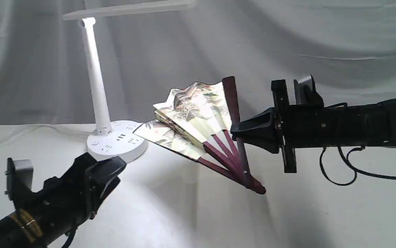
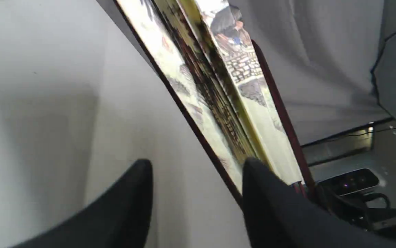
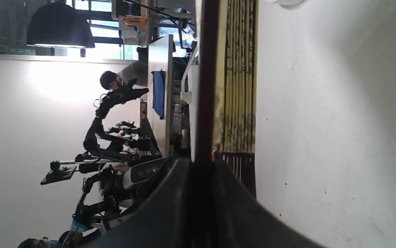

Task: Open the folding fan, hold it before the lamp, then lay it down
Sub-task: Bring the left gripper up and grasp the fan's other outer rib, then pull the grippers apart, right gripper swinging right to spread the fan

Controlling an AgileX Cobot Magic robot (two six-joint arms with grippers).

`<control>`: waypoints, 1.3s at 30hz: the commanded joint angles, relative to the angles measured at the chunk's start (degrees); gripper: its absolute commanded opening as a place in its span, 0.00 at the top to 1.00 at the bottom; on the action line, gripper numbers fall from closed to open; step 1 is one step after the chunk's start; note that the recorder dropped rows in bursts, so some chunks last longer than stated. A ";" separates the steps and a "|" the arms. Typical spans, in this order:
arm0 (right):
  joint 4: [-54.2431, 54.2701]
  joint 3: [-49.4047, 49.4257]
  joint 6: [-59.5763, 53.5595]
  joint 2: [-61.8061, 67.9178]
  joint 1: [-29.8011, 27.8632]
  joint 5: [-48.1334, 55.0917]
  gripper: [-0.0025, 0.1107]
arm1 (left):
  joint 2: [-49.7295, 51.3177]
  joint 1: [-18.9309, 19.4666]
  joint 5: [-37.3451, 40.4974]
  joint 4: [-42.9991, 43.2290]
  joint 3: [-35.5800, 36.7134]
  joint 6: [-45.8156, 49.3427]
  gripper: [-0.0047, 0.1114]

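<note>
The folding fan [image 1: 198, 117] is partly spread, its pivot end hanging above the white cloth and its pleats lifted toward the lamp. My right gripper [image 1: 239, 132] is shut on the fan's dark maroon outer rib [image 3: 206, 86], holding that rib nearly upright. The fan's lowest leaf [image 2: 184, 89] reaches out toward the lamp base. My left gripper [image 1: 113, 172] hangs open low at the left, short of the fan, with nothing between its fingers [image 2: 132, 203]. The white lamp [image 1: 96, 82] stands at the back left, its round base [image 1: 117, 141] beside the fan's edge and its bar head lit.
White cloth [image 1: 184, 220] covers the table and drapes the backdrop. A black cable [image 1: 349, 172] loops beneath the right arm. Other robot arms and a person [image 3: 115, 79] show in the room behind, in the right wrist view.
</note>
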 commanded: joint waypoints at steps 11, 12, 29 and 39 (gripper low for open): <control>0.23 0.02 -0.09 -0.91 -0.20 0.90 0.98 | 10.63 -0.27 -1.20 5.39 -14.32 -19.00 0.59; 0.23 0.02 -0.09 -0.91 -0.20 0.90 0.98 | 11.44 -0.27 -1.20 5.95 -15.33 -20.25 0.59; 0.24 0.02 -0.60 -0.80 -0.20 0.90 0.98 | 15.61 -3.36 -0.41 6.13 -24.99 -25.97 0.60; 0.49 0.02 -1.55 -0.80 0.15 0.90 0.98 | 15.61 -3.77 4.92 6.80 -24.99 -26.27 0.60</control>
